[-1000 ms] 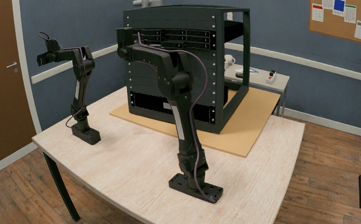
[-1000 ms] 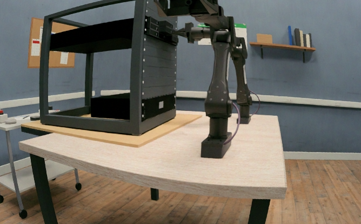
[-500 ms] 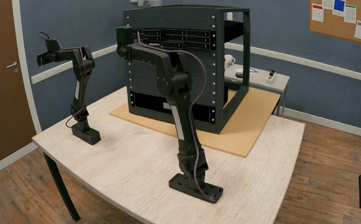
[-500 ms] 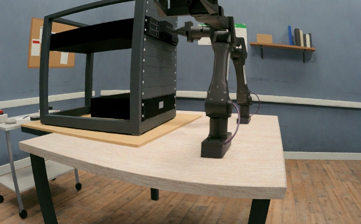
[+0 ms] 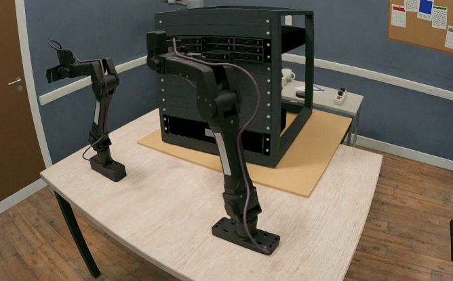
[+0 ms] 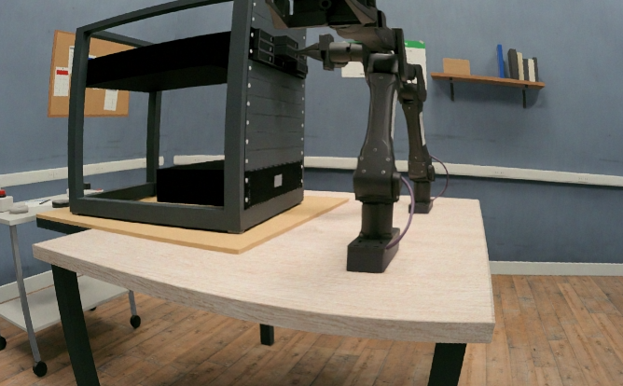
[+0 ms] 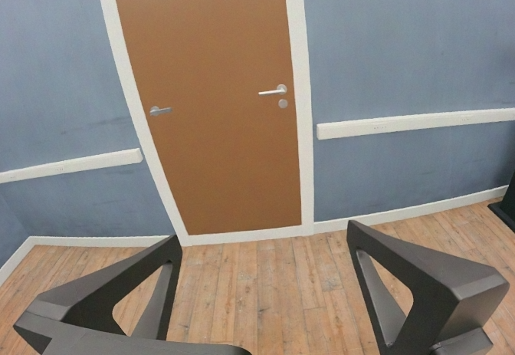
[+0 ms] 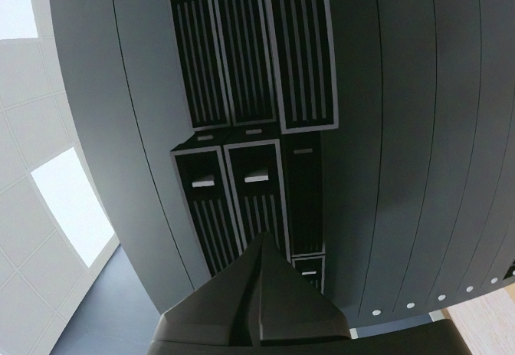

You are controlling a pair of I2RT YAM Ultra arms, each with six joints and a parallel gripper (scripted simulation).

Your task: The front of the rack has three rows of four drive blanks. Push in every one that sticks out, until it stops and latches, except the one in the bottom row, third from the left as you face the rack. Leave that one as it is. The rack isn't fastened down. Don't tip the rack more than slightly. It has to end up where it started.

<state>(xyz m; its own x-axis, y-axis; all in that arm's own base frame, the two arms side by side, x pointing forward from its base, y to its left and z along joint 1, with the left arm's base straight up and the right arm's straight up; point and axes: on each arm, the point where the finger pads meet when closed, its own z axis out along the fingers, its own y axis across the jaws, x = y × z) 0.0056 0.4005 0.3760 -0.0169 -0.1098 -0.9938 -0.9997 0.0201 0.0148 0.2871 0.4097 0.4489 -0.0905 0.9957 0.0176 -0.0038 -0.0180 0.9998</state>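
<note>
The dark rack [image 5: 276,87] [image 6: 235,119] [image 8: 407,135] stands upright on the table [image 5: 165,195] [image 6: 304,282]. In the right wrist view, 2 black, ribbed, grey-edged blanks [image 8: 257,157] jut out at 12 o'clock of the closed, empty right claw [image 5: 197,55] [image 6: 305,50] [image 8: 264,236]; another protruding blank [image 8: 306,51] [image 5: 218,55] sits at 1 o'clock. The left claw [image 5: 49,75] [image 7: 261,238] is open, empty.

Blue walls [image 5: 343,38] [image 6: 362,230] [image 7: 407,51] surround me, with a brown door [image 5: 6,104] [image 7: 216,93] in a white frame and wooden floorboards [image 5: 406,209] [image 6: 544,326] [image 7: 257,293] below. A corkboard [image 5: 426,31] [image 6: 59,107] holds papers; a wooden shelf [image 6: 486,79] carries books [image 6: 512,62]. Overhead, bright panels [image 8: 74,205], probably lights, sit among pale ceiling tiles [image 8: 24,126].
</note>
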